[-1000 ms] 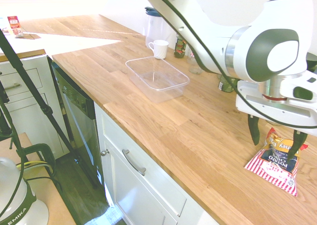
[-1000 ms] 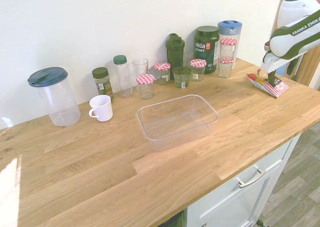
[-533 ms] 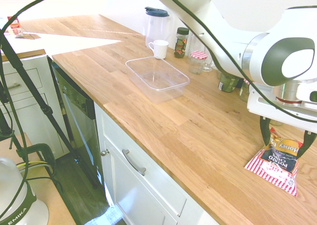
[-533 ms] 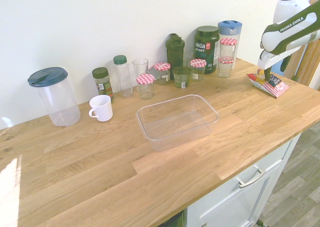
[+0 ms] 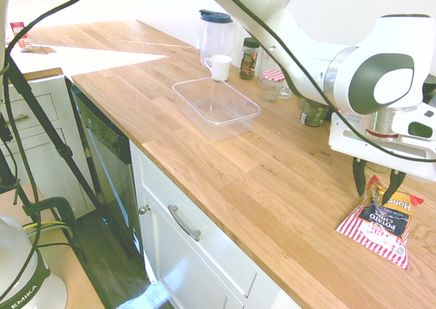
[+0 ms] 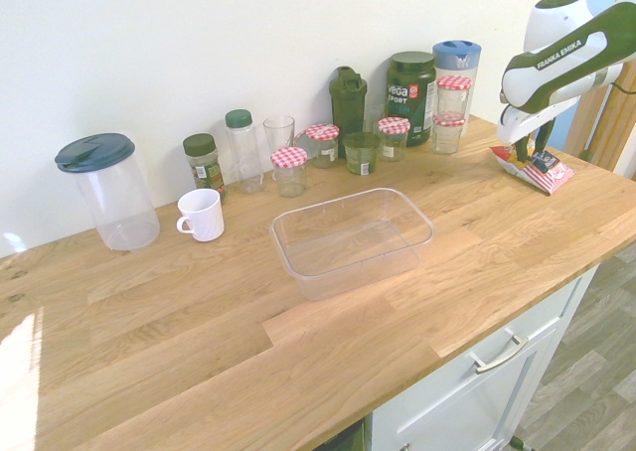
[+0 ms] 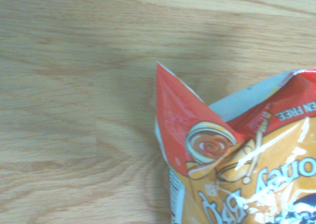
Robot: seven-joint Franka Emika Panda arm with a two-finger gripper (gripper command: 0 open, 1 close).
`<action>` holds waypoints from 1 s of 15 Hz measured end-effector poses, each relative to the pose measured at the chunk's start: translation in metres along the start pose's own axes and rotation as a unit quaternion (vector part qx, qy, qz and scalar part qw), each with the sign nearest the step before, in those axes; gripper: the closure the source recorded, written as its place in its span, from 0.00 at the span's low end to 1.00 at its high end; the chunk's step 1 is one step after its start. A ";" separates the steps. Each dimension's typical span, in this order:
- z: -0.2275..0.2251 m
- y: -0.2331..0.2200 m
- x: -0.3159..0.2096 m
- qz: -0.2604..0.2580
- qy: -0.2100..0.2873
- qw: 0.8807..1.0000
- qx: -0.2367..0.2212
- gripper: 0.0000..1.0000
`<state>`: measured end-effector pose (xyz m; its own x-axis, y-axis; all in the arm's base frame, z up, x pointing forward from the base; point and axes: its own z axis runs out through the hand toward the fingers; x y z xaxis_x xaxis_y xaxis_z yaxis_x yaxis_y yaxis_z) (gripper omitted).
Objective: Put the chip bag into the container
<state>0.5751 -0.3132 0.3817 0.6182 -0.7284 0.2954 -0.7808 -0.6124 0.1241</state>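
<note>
Jaws (image 5: 371,190) apart at the right of the first exterior view, pointing down over the chip bag (image 5: 378,222), and there's a clear gap between the two dark fingers! One finger hangs by the bag's red upper corner, the other comes down in front of the orange-yellow panel; whether either one touches, I can't tell. The white arm (image 5: 320,71) sweeps in from the top of the frame, slants down to the right, bends at the big rounded wrist joint, and the gripper's wide white body sits almost level beneath it. Switch to the second exterior view and the arm enters from the right edge, reaching down toward the bag at upper right. The chip bag lies on the wooden tabletop (image 5: 225,180), lower right in the first exterior view, red-and-white stripes toward the bottom of the picture. And the container (image 6: 353,242), clear and shallow, sits on the tabletop near the middle of the second exterior view, well apart from the bag. White mug (image 6: 202,216) to its left, jars with red-checkered lids (image 6: 289,171) above it! Up close in the wrist view, a pointed red corner rises beside the orange panel, wood grain all around that tip.
</note>
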 end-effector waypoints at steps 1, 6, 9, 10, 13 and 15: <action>0.001 -0.002 -0.001 -0.001 -0.001 1.000 0.000 1.00; 0.013 -0.002 -0.001 -0.001 -0.009 1.000 -0.003 1.00; 0.016 -0.001 0.002 -0.003 -0.011 1.000 -0.001 1.00; 0.015 -0.001 0.003 -0.003 -0.010 1.000 0.000 1.00; 0.008 0.001 0.008 -0.002 -0.007 1.000 0.002 1.00; -0.008 0.001 0.011 -0.001 -0.001 1.000 0.007 1.00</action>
<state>0.5798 -0.3194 0.3925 0.6208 -0.7273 0.2927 -0.7776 -0.6189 0.1113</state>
